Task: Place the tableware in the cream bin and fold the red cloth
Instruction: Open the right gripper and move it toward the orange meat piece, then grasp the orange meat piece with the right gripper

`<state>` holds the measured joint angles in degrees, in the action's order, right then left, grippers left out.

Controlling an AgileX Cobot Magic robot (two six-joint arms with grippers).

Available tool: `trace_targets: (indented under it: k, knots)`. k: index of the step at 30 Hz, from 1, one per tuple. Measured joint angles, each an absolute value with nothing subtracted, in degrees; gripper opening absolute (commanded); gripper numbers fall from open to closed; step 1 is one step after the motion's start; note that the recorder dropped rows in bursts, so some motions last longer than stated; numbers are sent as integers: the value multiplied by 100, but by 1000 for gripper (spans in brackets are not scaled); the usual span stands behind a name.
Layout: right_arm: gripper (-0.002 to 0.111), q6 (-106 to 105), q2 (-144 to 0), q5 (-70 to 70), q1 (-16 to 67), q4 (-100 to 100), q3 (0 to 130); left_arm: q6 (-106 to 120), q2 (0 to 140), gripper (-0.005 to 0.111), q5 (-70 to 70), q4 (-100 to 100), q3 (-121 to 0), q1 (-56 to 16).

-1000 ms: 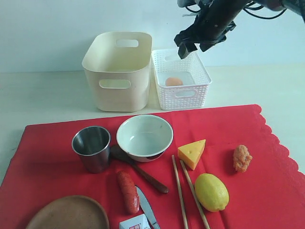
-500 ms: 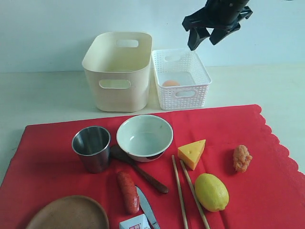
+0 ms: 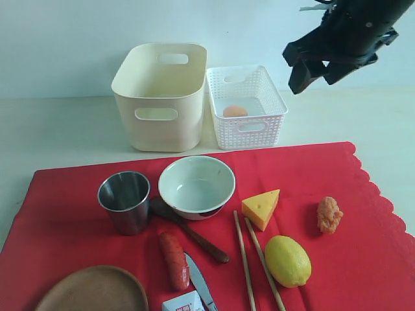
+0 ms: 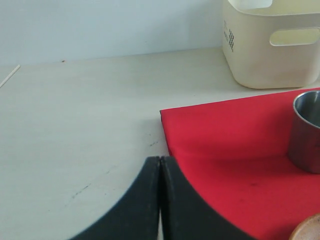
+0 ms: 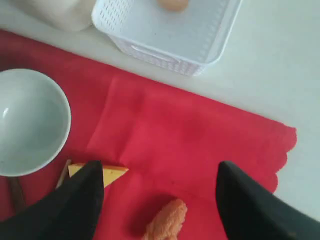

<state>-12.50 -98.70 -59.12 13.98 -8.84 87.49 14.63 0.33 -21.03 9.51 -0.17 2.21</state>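
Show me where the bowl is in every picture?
Exterior view: the bowl sits mid-picture on the red cloth, between the steel cup and the cheese.
Left wrist view: no bowl here; only the steel cup shows, at the frame's edge.
Right wrist view: the bowl lies near the cheese, partly cut off by the frame.
Shared landmark: the red cloth shows in all three views.

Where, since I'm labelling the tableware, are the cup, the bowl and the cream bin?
cup [image 3: 124, 220], exterior view, on its outer front wall.
bowl [image 3: 196, 186], exterior view, on its inside bottom.
cream bin [image 3: 162, 134], exterior view, on its front wall below the handle cut-out.
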Motion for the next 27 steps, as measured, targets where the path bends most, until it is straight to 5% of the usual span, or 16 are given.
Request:
trace_targets:
  k: [12,27]
  knots:
    - [62,-1328,-6776,-5167,1398,-991,5542,1463,33,0,-2103,951,-17,221]
    - [62,-2716,-7339,-3963,1398,-2209,4443,1463,33,0,-2103,951,-17,221]
